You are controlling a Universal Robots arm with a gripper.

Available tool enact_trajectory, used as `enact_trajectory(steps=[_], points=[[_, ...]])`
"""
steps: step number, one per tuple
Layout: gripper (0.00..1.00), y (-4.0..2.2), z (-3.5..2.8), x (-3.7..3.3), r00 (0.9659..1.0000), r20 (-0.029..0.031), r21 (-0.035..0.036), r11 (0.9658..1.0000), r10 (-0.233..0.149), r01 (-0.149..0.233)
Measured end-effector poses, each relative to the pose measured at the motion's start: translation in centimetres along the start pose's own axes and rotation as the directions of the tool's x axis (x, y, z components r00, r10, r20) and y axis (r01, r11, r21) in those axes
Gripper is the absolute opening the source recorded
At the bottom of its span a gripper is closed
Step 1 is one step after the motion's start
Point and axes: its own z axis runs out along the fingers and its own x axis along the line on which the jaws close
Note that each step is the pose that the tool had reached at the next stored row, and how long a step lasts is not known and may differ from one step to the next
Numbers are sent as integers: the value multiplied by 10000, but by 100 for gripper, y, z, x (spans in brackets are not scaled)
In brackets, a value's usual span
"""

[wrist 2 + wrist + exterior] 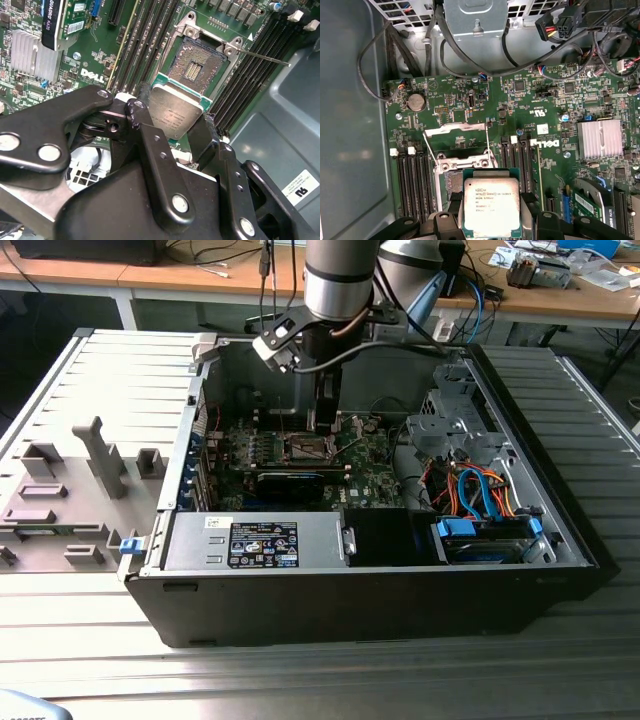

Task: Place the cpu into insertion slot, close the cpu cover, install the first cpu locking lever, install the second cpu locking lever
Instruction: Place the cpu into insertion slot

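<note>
Here gripper (175,114) clamps cpu (491,207); insertion slot (197,62) near

Square cpu (491,209): silvery-grey printed top, tan-green edge, clamped at two opposite sides by the gripper (175,114), hanging just short of the insertion slot (196,67). Slot bare, dark centre, silvery rim; sits mid-frame in exterior view. The cpu cover (455,129) swung open beyond it.

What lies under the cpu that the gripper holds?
In the second wrist view the open insertion slot lies below the cpu, which the gripper grips by its edges. The slot's dark centre shows; the part behind the cpu is hidden.
</note>
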Motion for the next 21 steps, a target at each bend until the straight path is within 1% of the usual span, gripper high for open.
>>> enact_trajectory(steps=[21], points=[[54,0,42,0,10000,0,0,10000,0,0]])
